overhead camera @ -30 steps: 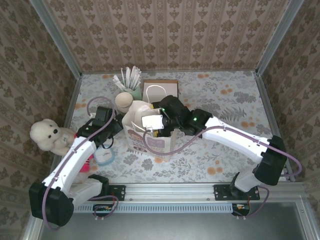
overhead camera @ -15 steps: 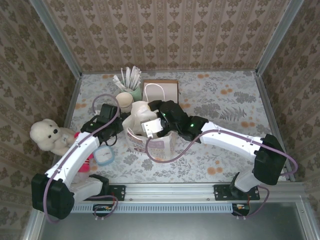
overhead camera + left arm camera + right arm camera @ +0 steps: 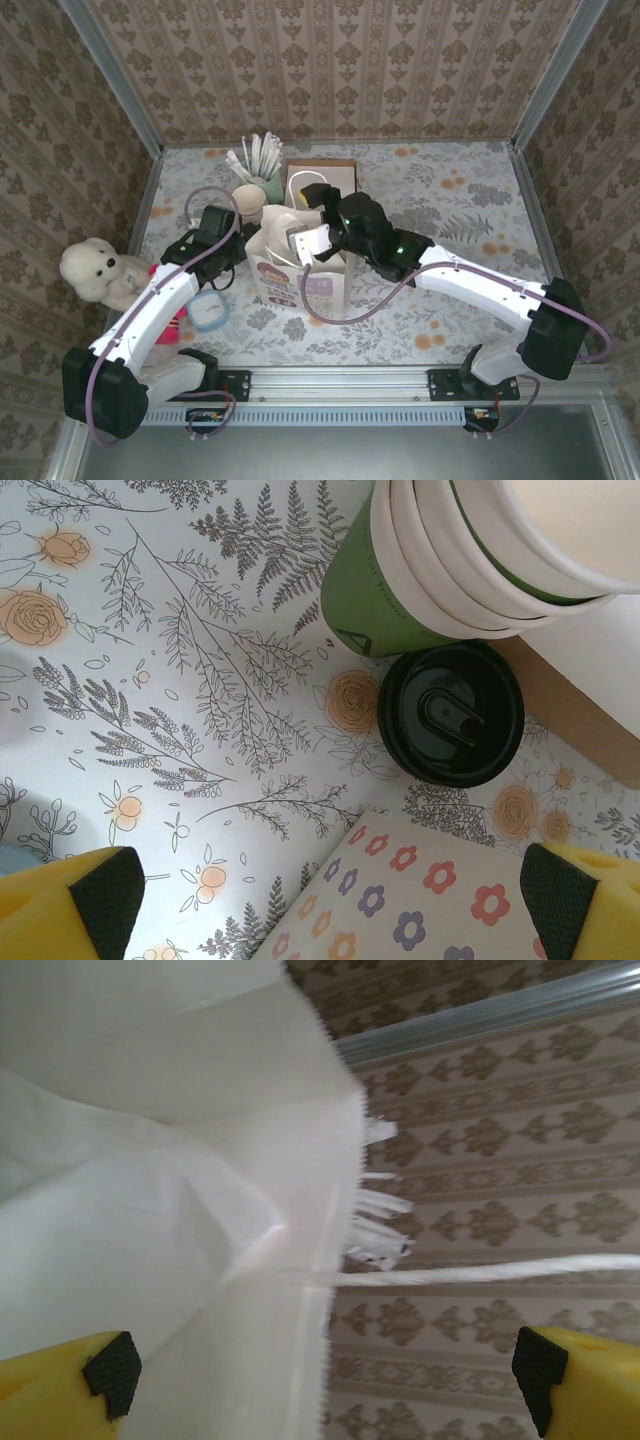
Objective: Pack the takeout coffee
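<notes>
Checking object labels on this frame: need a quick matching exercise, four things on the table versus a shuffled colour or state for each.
Things:
1. takeout coffee
2. stack of cups
3. teddy bear
4. paper bag

Descriptions:
A. white and fluffy, far left
B. black lid on, standing upright
C. flower print, standing in the middle
D. nested together, no lids

Pairs: 1-B, 2-D, 3-A, 4-C
</notes>
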Controlling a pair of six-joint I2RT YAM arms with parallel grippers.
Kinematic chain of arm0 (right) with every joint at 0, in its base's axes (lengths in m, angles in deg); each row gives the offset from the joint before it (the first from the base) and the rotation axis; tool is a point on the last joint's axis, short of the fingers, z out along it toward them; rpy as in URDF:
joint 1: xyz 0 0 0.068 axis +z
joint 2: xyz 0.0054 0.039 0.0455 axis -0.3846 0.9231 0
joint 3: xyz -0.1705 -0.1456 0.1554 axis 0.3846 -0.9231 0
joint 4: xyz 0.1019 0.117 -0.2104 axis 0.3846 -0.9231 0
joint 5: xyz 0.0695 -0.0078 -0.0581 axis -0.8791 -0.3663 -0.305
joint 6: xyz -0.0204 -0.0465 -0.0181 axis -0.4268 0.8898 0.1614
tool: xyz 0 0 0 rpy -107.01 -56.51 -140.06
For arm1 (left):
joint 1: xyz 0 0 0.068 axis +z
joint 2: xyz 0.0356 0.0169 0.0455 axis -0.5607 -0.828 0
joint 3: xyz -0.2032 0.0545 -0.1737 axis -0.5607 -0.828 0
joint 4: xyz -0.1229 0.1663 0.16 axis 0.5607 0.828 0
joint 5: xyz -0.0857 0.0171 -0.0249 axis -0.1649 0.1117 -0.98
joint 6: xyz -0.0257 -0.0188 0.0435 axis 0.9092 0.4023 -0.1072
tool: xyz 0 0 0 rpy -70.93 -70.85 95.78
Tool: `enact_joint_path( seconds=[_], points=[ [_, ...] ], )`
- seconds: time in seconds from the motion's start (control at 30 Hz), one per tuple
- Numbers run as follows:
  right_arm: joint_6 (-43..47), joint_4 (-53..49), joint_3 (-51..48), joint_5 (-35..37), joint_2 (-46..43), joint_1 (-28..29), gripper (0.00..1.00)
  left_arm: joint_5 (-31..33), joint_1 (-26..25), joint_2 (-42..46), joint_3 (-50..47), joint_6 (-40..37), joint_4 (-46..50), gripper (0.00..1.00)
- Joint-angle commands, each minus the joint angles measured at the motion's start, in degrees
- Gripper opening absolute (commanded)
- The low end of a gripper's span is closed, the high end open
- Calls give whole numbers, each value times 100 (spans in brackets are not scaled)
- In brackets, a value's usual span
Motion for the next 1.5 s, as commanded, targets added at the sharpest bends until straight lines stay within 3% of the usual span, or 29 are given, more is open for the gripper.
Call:
enact_joint_path(
  seconds=[0.0,0.23,0.37,0.47,0.6,0.67,0.8,0.83,0.93,1.0,1.07,1.17,1.3,1.4,1.47],
  points=[
    [741,645,-206,-171,-391,-19,99,39,-36,-65,159,24,-61,100],
    [1708,355,-358,182,-822,-26,100,27,-34,-187,290,-45,-42,100],
    [756,-1003,162,-42,-1040,-73,100,-3,-37,-210,383,-30,-55,100],
    [454,-1143,63,-189,-1217,-79,100,-4,-44,-189,405,-31,-39,100],
    [-1676,-2631,749,-429,-1396,-118,100,55,-46,-80,357,-22,64,100],
    [-2891,-2916,828,-263,-1524,-118,100,71,-46,-16,286,18,57,100],
    [-6919,-3467,1149,-270,-1572,-111,100,95,-46,40,197,70,-3,100],
    [-7527,-3698,1241,-311,-1539,-107,100,116,-46,40,207,77,-9,100],
    [-9624,-4051,1262,432,-1507,-113,100,96,-55,31,194,112,-55,100],
    [-10979,-4867,1373,1271,-1433,-122,100,9,-55,55,185,48,-78,100],
    [-11576,-5808,1818,1351,-1216,-168,100,2,-67,100,217,-59,27,100],
    [-12103,-6509,2343,677,-804,-167,100,-62,-73,238,157,-171,48,100],
    [-12646,-6723,2462,43,-330,-120,100,-117,-79,372,-76,-333,-191,100],
    [-12867,-6769,2382,-47,-182,-28,99,-55,-89,365,-114,-387,-246,100],
    [-12890,-6731,2380,-117,-180,7,90,-79,-107,372,-108,-415,-253,100]
  ],
)
